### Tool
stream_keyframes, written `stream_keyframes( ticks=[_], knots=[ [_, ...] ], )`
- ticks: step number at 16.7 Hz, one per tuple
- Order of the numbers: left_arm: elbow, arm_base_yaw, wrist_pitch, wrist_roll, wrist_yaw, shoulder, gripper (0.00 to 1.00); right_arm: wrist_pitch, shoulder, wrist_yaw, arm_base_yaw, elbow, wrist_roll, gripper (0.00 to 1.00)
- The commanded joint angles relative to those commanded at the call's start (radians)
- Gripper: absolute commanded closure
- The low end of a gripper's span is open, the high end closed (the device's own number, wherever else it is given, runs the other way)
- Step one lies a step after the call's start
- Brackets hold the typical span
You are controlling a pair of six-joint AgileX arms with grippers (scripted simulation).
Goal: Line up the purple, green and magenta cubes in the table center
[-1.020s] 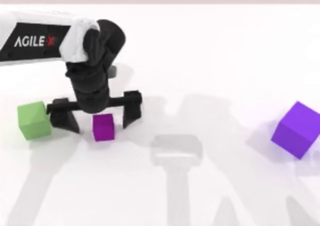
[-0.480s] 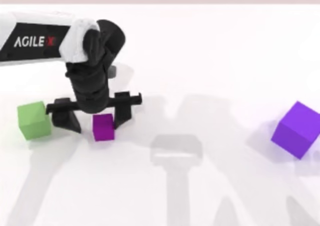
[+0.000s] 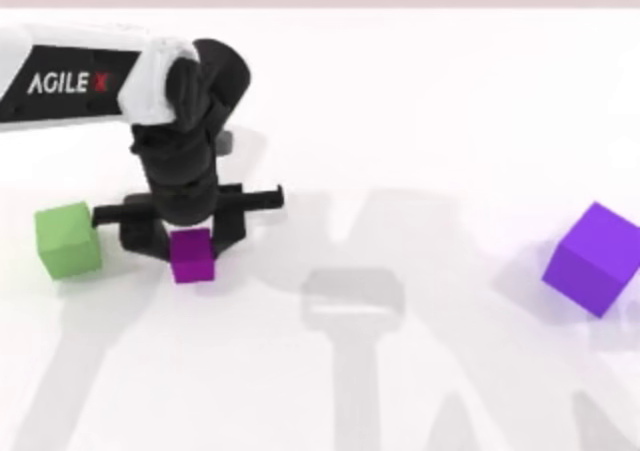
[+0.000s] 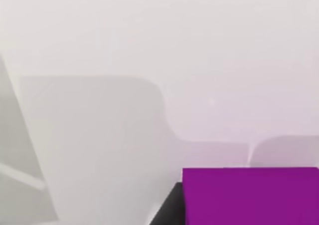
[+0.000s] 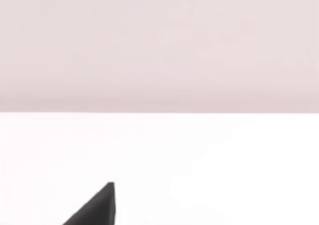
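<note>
left gripper points down, pinching the magenta cube; right gripper's state unclear

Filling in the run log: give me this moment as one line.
left claw: shut on magenta cube, table's left | green cube: beside it, apart | purple cube: far right | right arm: parked, off top view

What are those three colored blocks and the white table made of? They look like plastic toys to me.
Hard to say: this is a rendered scene. The magenta cube, green cube and purple cube show flat, matte faces with no glare or grain, so painted wood, foam or dull plastic all fit. The table looks smooth, plain white and unmarked, perhaps laminate.
</note>
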Motion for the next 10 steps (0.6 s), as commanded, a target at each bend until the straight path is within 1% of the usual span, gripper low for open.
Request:
stream_keyframes(
  ticks=[4,5,6,8,10],
  knots=[
    [0.000,0.000,0.000,0.000,0.000,0.000,1.00,0.000,0.000,0.000,0.000,0.000,0.000,0.00],
    [0.010,0.003,-0.022,0.012,-0.015,-0.039,1.00,0.000,0.000,0.000,0.000,0.000,0.000,0.00],
    [0.013,0.003,-0.025,0.012,-0.015,-0.040,1.00,0.000,0.000,0.000,0.000,0.000,0.000,0.00],
    [0.041,0.006,-0.064,0.010,-0.016,-0.052,1.00,0.000,0.000,0.000,0.000,0.000,0.000,0.00],
    [0.085,0.012,-0.136,0.008,-0.016,-0.075,1.00,0.000,0.000,0.000,0.000,0.000,0.000,0.00]
  ],
)
